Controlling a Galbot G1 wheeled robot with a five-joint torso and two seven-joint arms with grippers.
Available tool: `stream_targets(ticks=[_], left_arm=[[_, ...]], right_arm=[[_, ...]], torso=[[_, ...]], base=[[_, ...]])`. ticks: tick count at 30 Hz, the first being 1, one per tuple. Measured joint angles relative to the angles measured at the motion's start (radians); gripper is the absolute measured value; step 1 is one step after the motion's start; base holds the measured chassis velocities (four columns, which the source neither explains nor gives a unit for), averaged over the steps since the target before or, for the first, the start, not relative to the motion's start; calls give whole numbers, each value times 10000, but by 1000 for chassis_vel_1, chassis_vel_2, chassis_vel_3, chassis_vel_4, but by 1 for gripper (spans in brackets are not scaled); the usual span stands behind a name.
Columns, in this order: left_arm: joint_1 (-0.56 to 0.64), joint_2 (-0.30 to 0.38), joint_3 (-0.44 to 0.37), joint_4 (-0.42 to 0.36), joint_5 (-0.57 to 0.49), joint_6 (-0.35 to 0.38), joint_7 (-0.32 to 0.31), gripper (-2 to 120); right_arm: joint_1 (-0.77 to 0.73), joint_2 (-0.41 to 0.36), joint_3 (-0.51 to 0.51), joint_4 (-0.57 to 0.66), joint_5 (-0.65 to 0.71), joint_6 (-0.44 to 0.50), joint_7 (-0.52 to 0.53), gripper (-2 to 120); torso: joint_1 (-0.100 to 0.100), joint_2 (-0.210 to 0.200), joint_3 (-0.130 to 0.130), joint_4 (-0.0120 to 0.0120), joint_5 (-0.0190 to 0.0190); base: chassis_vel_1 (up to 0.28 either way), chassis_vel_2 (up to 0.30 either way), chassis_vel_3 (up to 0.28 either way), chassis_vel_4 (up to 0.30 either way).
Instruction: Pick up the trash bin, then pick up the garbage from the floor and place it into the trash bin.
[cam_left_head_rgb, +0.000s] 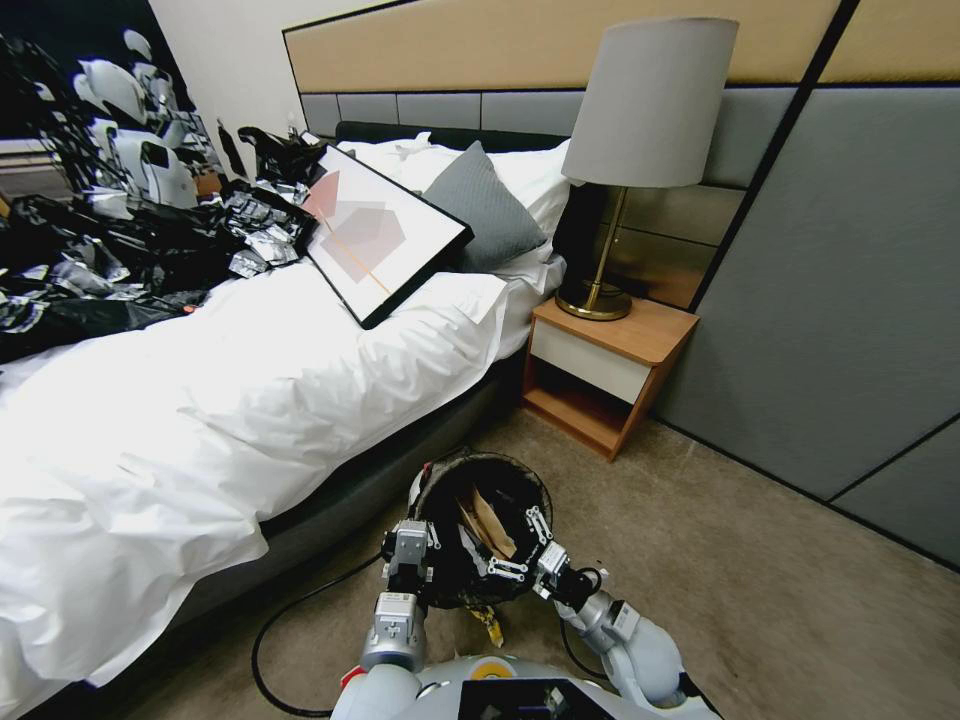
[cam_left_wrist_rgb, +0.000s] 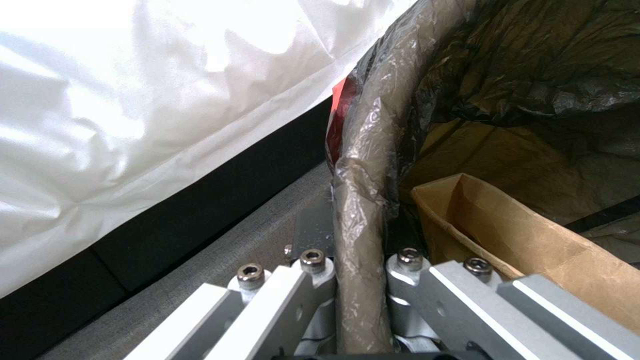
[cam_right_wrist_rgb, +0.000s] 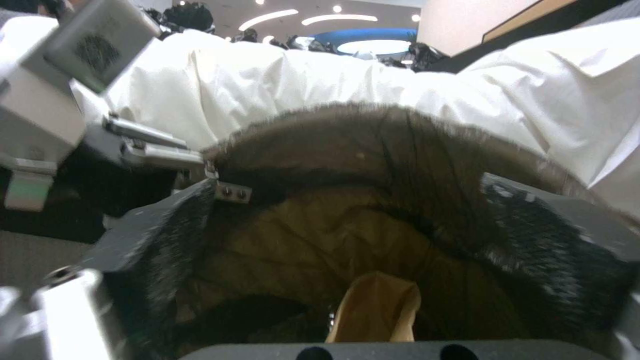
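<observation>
Head view: bin (cam_left_head_rgb: 440, 590) held off carpet beside bed (cam_left_head_rgb: 200, 430), left gripper (cam_left_head_rgb: 408, 562) on its rim, right gripper (cam_left_head_rgb: 520, 545) spread over the mouth; brown paper bag (cam_left_head_rgb: 490, 525) already inside, yellow wrapper (cam_left_head_rgb: 490, 625) on floor below, so pickup looks unfinished.

L wrist view: left fingers (cam_left_wrist_rgb: 427, 285) pinch the lined rim.

R wrist view: right pads (cam_right_wrist_rgb: 167, 235) apart, holding nothing.

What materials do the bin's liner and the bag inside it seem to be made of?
The liner of the trash bin looks like thin glossy black plastic film: it crinkles and shines. The bag inside looks like matte brown paper, with stiff creased folds.
</observation>
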Motion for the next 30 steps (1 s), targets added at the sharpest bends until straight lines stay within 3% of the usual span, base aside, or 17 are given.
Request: stream_targets(ticks=[5, 7, 8, 10, 12, 13, 15, 16, 19, 23, 30], left_arm=[[21, 14, -18, -24, -13, 0, -8, 1], [30, 23, -40, -50, -22, 0, -12, 1], [30, 23, -40, -50, -22, 0, -12, 1], [31, 18, -49, -54, -25, -1, -16, 1], [30, 18, -49, -54, -26, 0, -16, 1], [30, 12, -48, -54, -29, 0, -20, 1], [35, 8, -54, -62, -32, 0, -26, 1], [35, 8, -54, -62, -32, 0, -26, 1], [49, 15, -88, -116, -71, 0, -41, 1], [60, 17, -92, -134, -114, 1, -45, 1], [83, -21, -85, -162, -209, 2, -63, 1]], right_arm=[[-227, 35, 46, 692, -107, 56, 566, 111], [-511, 128, 56, 1384, -445, 7, 1753, 114], [-511, 128, 56, 1384, -445, 7, 1753, 114], [-1030, 326, -28, 2318, -931, -670, 3782, 114], [-1107, 393, -32, 2463, -1075, -757, 4163, 114], [-1310, 680, 111, 2791, -1588, -881, 5038, 114], [-1526, 900, 241, 2999, -1960, -1030, 5787, 113], [-1526, 900, 241, 2999, -1960, -1030, 5787, 113], [-2002, 1254, 453, 3155, -2138, -1512, 7471, 108], [-2141, 1376, 758, 2833, -2190, -1518, 8209, 102], [-2028, 1444, 929, 2584, -2042, -1444, 8288, 100]], torso=[[0, 0, 0, 1, 0], [0, 0, 0, 1, 1], [0, 0, 0, 1, 1], [0, 1, 0, -1, -4], [0, 0, 0, -3, -2], [0, 0, 0, -1, -1], [0, 0, 0, 1, -1], [0, 0, 0, 1, -1], [0, 1, 0, -1, 0], [0, 0, 0, 0, 2], [0, 1, 0, 1, 1]], base=[[0, 0, 0, 0], [0, 0, 0, 0], [0, 0, 0, 0], [0, 0, 0, 0], [0, 0, 0, 0], [0, 0, 0, 0], [0, 0, 0, 0], [0, 0, 0, 0], [0, 0, 0, 0], [0, 0, 0, 0], [0, 0, 0, 0]])
